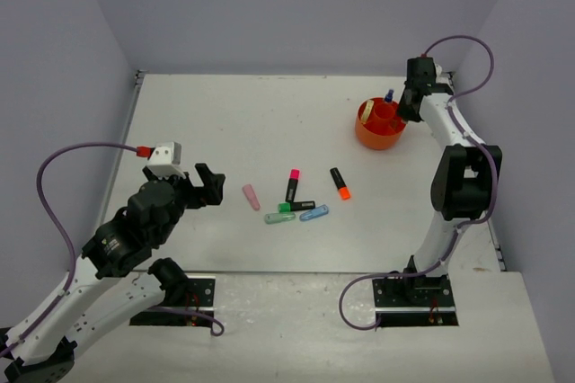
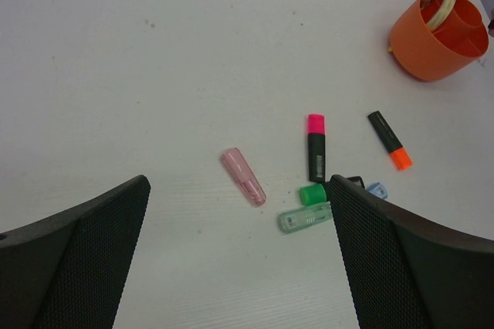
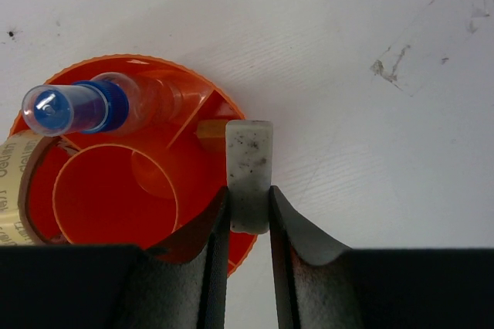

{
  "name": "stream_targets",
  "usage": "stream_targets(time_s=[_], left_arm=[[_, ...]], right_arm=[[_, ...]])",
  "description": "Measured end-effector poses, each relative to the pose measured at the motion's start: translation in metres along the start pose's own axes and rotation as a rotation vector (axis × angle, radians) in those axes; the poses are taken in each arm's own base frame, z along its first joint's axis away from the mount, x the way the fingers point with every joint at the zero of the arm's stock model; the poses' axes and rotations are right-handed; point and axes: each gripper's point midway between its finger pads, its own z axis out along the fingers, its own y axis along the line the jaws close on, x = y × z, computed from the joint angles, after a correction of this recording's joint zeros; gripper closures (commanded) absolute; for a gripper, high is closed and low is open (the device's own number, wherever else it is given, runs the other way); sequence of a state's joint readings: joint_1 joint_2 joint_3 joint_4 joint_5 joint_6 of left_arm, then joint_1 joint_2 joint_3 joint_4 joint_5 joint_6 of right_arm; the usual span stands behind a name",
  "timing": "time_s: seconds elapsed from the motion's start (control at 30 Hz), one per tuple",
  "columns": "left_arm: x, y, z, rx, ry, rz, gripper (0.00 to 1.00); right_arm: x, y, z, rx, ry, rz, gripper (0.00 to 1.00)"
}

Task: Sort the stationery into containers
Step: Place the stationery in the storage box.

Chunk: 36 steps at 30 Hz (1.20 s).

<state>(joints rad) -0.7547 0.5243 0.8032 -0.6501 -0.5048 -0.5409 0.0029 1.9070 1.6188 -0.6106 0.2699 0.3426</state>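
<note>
My right gripper (image 3: pixel 248 199) is shut on a speckled beige eraser (image 3: pixel 248 167) and holds it over the near rim of the round orange tub (image 3: pixel 116 59). The tub holds a clear bottle with a blue top (image 3: pixel 77 106) and a beige tape ring (image 3: pixel 17 182). In the top view the right gripper (image 1: pixel 411 104) is beside the tub (image 1: pixel 373 138) at the far right. My left gripper (image 1: pixel 208 185) is open and empty, left of a pink eraser (image 1: pixel 251 196), pink highlighter (image 1: pixel 293 183), orange highlighter (image 1: pixel 339 182), green highlighter (image 1: pixel 295 207), pale green clip (image 1: pixel 279 218) and blue clip (image 1: pixel 314 212).
The loose items lie in a cluster mid-table, also seen in the left wrist view around the pink highlighter (image 2: pixel 316 147). Grey walls enclose the table on the left, the back and the right. The tub stands close to the right wall.
</note>
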Motion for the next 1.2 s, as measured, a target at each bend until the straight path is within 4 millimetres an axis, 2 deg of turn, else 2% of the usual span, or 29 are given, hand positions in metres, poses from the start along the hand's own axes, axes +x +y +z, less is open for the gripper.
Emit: stream_targets(time_s=[0.3, 0.5, 0.6, 0.8, 0.9, 0.97, 1.03, 1.13, 1.2], left_arm=[[-0.001, -0.001, 0.0, 0.005, -0.002, 0.002, 0.0], [-0.001, -0.001, 0.0, 0.006, -0.002, 0.006, 0.0], [-0.001, -0.001, 0.0, 0.006, -0.002, 0.008, 0.0], [-0.001, -0.001, 0.0, 0.006, -0.002, 0.008, 0.0], [-0.001, -0.001, 0.0, 0.007, -0.003, 0.007, 0.0], [-0.001, -0.001, 0.0, 0.007, -0.003, 0.007, 0.0], [-0.001, -0.001, 0.0, 0.007, -0.004, 0.007, 0.0], [-0.001, -0.001, 0.0, 0.007, -0.004, 0.006, 0.0], [-0.001, -0.001, 0.0, 0.007, -0.004, 0.007, 0.0]], right_arm=[[0.011, 0.011, 0.009, -0.05, 0.046, -0.011, 0.76], [0.014, 0.014, 0.01, -0.066, 0.059, -0.013, 0.62], [0.015, 0.014, 0.01, -0.065, 0.064, -0.014, 0.6], [0.017, 0.013, 0.008, -0.063, 0.071, -0.016, 0.59], [0.016, 0.014, 0.0, -0.065, 0.07, -0.023, 0.59], [0.012, 0.02, -0.017, -0.08, 0.048, -0.036, 0.58], [0.008, 0.033, -0.045, -0.112, -0.003, -0.066, 0.56], [0.022, 0.072, -0.11, -0.231, -0.089, -0.147, 0.5], [0.045, 0.104, -0.16, -0.363, -0.142, -0.219, 0.49]])
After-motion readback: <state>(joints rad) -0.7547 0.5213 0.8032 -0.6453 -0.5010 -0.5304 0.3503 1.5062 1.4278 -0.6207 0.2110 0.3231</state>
